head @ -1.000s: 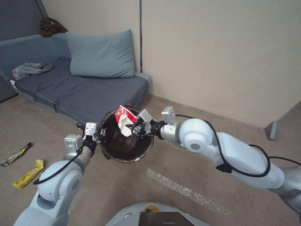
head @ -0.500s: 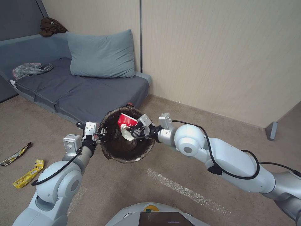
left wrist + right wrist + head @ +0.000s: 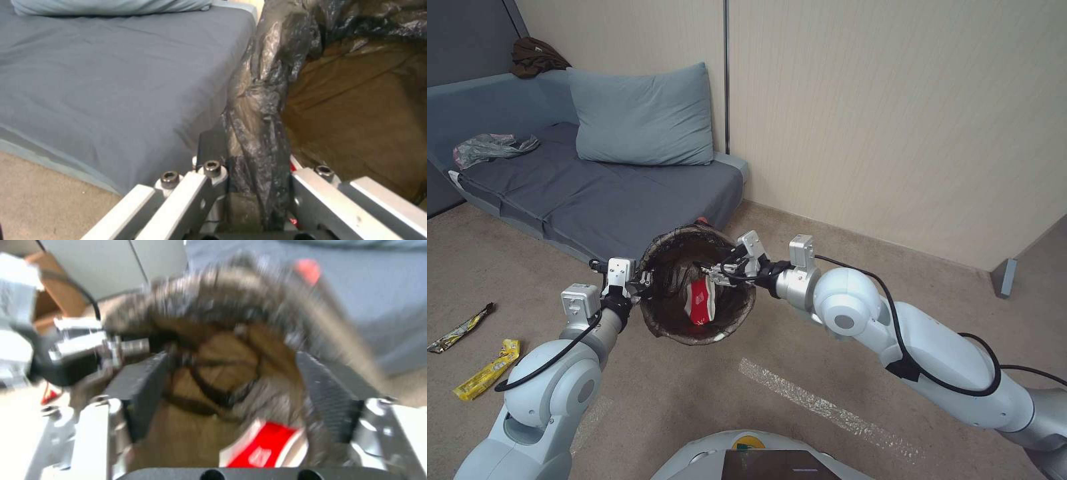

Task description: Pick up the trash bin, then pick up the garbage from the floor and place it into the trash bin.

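Now the red-and-white snack packet point(image 3: 699, 301) has dropped out of the right tool point(image 3: 715, 273), which hangs wide open over the trash bin point(image 3: 662, 327), mid-frame. Left tool point(image 3: 642, 283) pinches the bin's rim; yellow wrapper point(image 3: 487, 369) lies lower left, nearer the left arm.

Both arms stretched forward, elbows bent, wrists turned toward each other. Left tool point(image 3: 642, 283) clamped on the bagged rim of the trash bin point(image 3: 662, 328), holding it up. Right tool point(image 3: 715, 275) reaching over the opposite rim, fingers point(image 3: 331, 400) spread apart, gripping nothing
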Motion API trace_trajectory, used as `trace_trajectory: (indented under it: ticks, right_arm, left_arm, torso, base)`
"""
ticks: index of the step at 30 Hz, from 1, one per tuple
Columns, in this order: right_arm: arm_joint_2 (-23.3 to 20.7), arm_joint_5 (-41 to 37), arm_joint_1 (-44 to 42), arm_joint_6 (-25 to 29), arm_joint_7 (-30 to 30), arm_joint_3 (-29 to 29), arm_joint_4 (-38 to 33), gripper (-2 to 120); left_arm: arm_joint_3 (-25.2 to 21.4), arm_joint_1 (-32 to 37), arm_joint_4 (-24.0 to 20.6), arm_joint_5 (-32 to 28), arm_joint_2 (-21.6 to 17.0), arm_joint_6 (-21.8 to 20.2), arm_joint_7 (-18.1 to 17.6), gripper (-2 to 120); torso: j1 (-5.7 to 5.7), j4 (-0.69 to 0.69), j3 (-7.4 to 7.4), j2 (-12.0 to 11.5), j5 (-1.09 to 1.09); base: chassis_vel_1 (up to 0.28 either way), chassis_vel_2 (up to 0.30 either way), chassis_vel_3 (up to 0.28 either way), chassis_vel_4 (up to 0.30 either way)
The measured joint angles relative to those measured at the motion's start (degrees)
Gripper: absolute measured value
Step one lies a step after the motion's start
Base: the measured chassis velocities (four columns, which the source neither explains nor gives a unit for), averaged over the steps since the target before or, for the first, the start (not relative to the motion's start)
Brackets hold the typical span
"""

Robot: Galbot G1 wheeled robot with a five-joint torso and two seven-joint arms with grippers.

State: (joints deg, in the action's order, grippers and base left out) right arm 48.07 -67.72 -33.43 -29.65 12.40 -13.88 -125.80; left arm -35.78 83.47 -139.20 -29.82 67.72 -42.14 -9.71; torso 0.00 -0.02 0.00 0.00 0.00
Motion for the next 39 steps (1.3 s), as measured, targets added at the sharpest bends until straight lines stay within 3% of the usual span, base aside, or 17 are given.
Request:
trace_trajectory:
  ticks: [2, 8, 11, 12, 15, 20, 21, 23, 24, 26, 27, 30, 39]
  right_arm:
    - [-0.16, -0.08, -1.29, 1.52, -0.71, 4.05, -1.54, 87]
    - [-0.05, 5.04, -3.94, 3.74, 1.16, 12.19, -3.12, 99]
    - [-0.28, 18.55, -11.43, 6.64, 2.50, 22.22, -2.36, 100]
    - [-0.28, 18.55, -11.43, 6.64, 2.50, 22.22, -2.36, 100]
    - [0.48, 30.44, -21.99, 11.87, 3.23, 33.23, -0.32, 100]
    - [2.75, 39.36, -28.89, 17.94, 2.27, 40.22, 2.69, 100]
    - [6.21, 48.14, -34.37, 23.77, 1.04, 45.00, 5.51, 100]
    - [15.04, 56.82, -42.39, 30.01, -1.48, 50.26, 7.57, 100]
    - [15.04, 56.82, -42.39, 30.01, -1.48, 50.26, 7.57, 100]
    - [27.86, 65.42, -48.83, 38.67, -3.58, 52.86, 10.79, 100]
    - [29.95, 67.63, -49.66, 40.50, -4.00, 53.20, 11.70, 100]
    - [32.86, 70.65, -50.11, 42.70, -4.29, 53.44, 13.28, 100]
    - [33.89, 70.50, -47.39, 40.28, -4.58, 53.48, 12.77, 100]
  left_arm:
    - [-0.21, 0.06, 0.00, -0.19, 0.08, 0.00, 0.13, 0]
    - [-0.30, 0.08, 0.02, -0.75, 0.33, 0.00, 0.15, 0]
    - [-0.59, 0.08, -0.02, -1.19, 0.42, 0.00, 0.06, 0]
    - [-0.59, 0.08, -0.02, -1.19, 0.42, 0.00, 0.06, 0]
    - [-1.17, -0.18, 0.12, -1.53, 0.36, 0.00, -0.02, 0]
    - [-1.14, -0.16, 0.12, -1.75, 0.39, 0.00, 0.03, 0]
    - [-0.86, 0.02, 0.12, -1.76, 0.63, 0.00, -0.03, 0]
    - [-0.44, 0.36, 0.22, -1.70, 1.27, 0.00, -0.25, 0]
    - [-0.44, 0.36, 0.22, -1.70, 1.27, 0.00, -0.25, 0]
    - [-0.07, 0.65, 0.57, -1.10, 2.23, 0.13, -0.98, 0]
    - [0.08, 0.76, 0.58, -1.01, 2.38, 0.15, -1.04, 0]
    - [0.39, 1.25, 0.54, -0.87, 2.44, 0.20, -0.98, 0]
    - [0.40, 1.93, -0.37, -0.85, 2.43, 0.06, -0.72, 0]
  torso:
    - [0.00, 0.00, 0.00, 0.00, 0.01]
    - [0.00, 0.01, 0.00, 0.00, 0.00]
    - [0.00, 0.02, 0.00, 0.00, 0.00]
    - [0.00, 0.02, 0.00, 0.00, 0.00]
    - [0.00, -0.03, 0.00, 0.00, 0.03]
    - [0.00, -0.04, 0.00, 0.00, 0.00]
    - [0.00, -0.01, 0.00, 0.00, 0.04]
    - [0.00, -0.02, 0.00, 0.00, 0.00]
    - [0.00, -0.02, 0.00, 0.00, 0.00]
    - [0.00, -0.03, -0.01, 0.00, 0.00]
    - [0.00, -0.02, -0.01, 0.00, -0.01]
    - [0.00, -0.01, 0.00, 0.00, 0.00]
    - [0.00, 0.00, 0.00, 0.00, -0.01]
  base:
    - [0.000, 0.000, 0.000, 0.000]
    - [0.000, 0.000, 0.000, 0.000]
    - [0.000, 0.000, 0.000, 0.000]
    - [0.000, 0.000, 0.000, 0.000]
    - [0.000, 0.000, 0.000, 0.000]
    - [0.000, 0.000, 0.000, 0.000]
    - [0.000, 0.000, 0.000, 0.000]
    - [0.000, 0.000, 0.000, 0.000]
    - [0.000, 0.000, 0.000, 0.000]
    - [0.000, 0.000, 0.000, 0.000]
    - [0.000, 0.000, 0.000, 0.000]
    - [0.000, 0.000, 0.000, 0.000]
    - [0.000, 0.000, 0.000, 0.000]
